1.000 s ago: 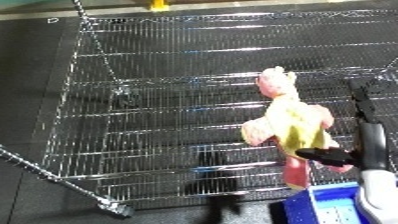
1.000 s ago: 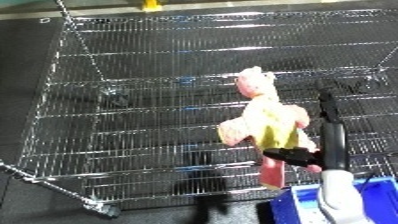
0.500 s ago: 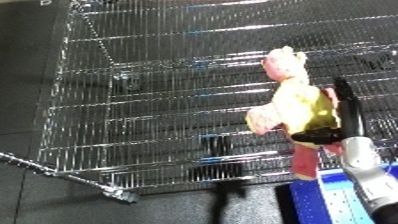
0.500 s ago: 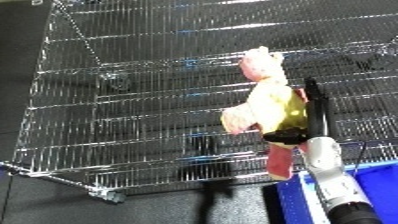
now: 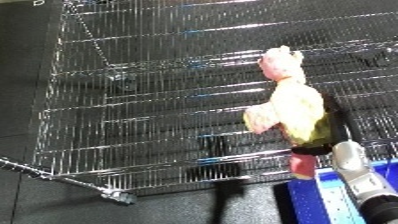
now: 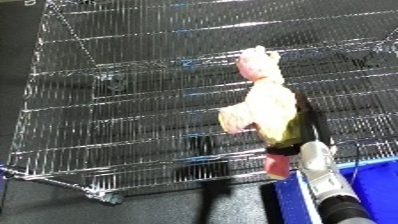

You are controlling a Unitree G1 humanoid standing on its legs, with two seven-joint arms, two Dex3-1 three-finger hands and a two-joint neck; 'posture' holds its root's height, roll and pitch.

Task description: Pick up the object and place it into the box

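Observation:
A pink plush toy in a yellow shirt [image 5: 290,106] lies on the wire rack [image 5: 133,100]. My right hand [image 5: 330,131] is open around its lower body from the right side, and black fingers [image 6: 286,149] wrap under the shirt's hem. One pink leg [image 5: 300,166] shows below the hand. The silver right forearm [image 6: 324,177] rises from the lower right corner. The rack is a large wire shelf that fills most of both views. My left hand does not show.
A blue container [image 5: 330,200] sits at the lower right, beside the rack's near edge [image 5: 62,176]. Dark floor [image 5: 27,75] runs along the left and the bottom edge.
My right hand has moved in to the plush toy, which still lies on the wire rack. The view has also shifted, so the rack shows larger and higher.

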